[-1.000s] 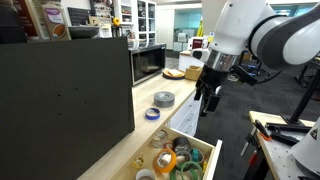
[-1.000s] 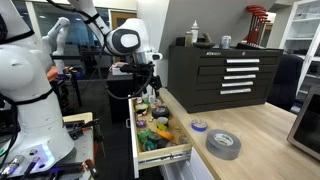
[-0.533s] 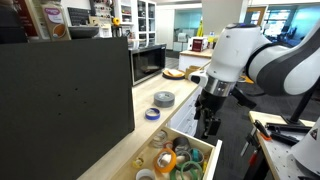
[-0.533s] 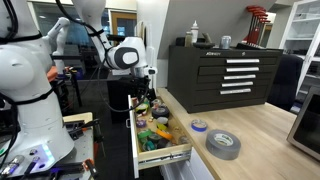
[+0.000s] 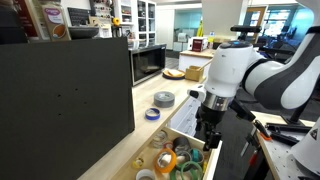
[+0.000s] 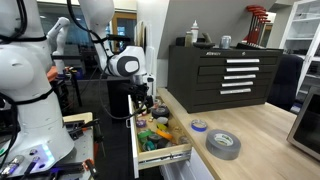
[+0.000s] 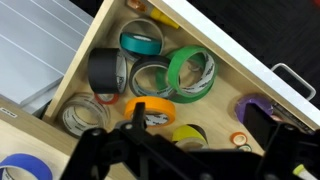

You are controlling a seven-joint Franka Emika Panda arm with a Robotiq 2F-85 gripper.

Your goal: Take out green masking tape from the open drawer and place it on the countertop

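The green masking tape (image 7: 190,75) lies flat in the open drawer (image 7: 235,62) among other rolls: teal (image 7: 141,42), black (image 7: 105,72), orange (image 7: 150,110), yellow (image 7: 187,135) and purple (image 7: 255,108). My gripper (image 7: 200,130) is open and empty, hovering above the drawer, its fingers straddling the yellow roll's area, with the green tape just beyond the fingertips. In both exterior views the gripper (image 5: 207,135) (image 6: 145,100) hangs over the drawer (image 5: 205,145) (image 6: 165,154), pointing down. The wooden countertop (image 5: 120,150) (image 6: 260,130) runs beside the drawer.
On the countertop lie a large grey tape roll (image 5: 164,98) (image 6: 223,144) and a small blue roll (image 5: 152,113) (image 6: 199,126). A microwave (image 5: 148,63) stands further back. A black tool chest (image 6: 225,75) stands on the counter. A black panel (image 5: 60,95) borders it.
The arm has moved down and along the drawer, bringing the open gripper closer over the tape rolls. The rolls have not moved.
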